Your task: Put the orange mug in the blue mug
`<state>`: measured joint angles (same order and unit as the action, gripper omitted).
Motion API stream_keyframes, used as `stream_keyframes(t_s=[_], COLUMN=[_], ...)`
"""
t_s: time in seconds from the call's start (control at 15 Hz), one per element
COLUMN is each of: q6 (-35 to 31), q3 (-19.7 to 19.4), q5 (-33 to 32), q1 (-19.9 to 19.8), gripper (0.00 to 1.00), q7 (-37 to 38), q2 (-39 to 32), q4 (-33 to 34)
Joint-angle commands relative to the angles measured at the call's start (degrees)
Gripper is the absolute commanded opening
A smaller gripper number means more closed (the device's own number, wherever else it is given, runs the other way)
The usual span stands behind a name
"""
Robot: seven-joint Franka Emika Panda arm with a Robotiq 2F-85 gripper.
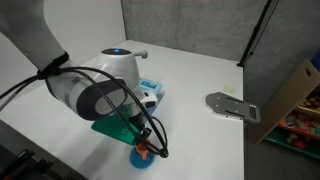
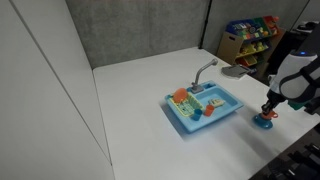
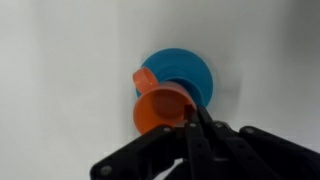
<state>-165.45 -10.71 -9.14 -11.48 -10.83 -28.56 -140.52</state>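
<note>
In the wrist view the orange mug (image 3: 160,108) hangs from my gripper (image 3: 192,120), whose fingers are shut on its rim. It hovers right above the blue mug (image 3: 185,72), which stands on the white table, and covers part of it. In an exterior view the gripper (image 1: 143,147) holds the orange mug (image 1: 143,151) just over the blue mug (image 1: 141,161) near the table's front edge. In an exterior view the gripper (image 2: 268,108) is above the blue mug (image 2: 264,121) to the right of the toy sink.
A blue toy sink (image 2: 232,107) with a grey faucet and small items inside stands mid-table; it also shows behind the arm (image 1: 152,88). A grey flat object (image 1: 231,104) lies at the table's right side. A shelf with colourful items (image 2: 250,33) stands beyond the table.
</note>
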Motion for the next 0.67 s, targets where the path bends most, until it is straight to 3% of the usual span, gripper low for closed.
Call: stream_keyframes(t_s=[0.0,0.6], q6=[-1.6,-5.2], q3=[-0.6,-0.5], q5=[-0.6,-0.8], q1=[0.4,0.9], gripper=[0.03,0.04], q7=[0.3,-0.1], q2=[0.8,0.8], q4=[-1.4,-3.1])
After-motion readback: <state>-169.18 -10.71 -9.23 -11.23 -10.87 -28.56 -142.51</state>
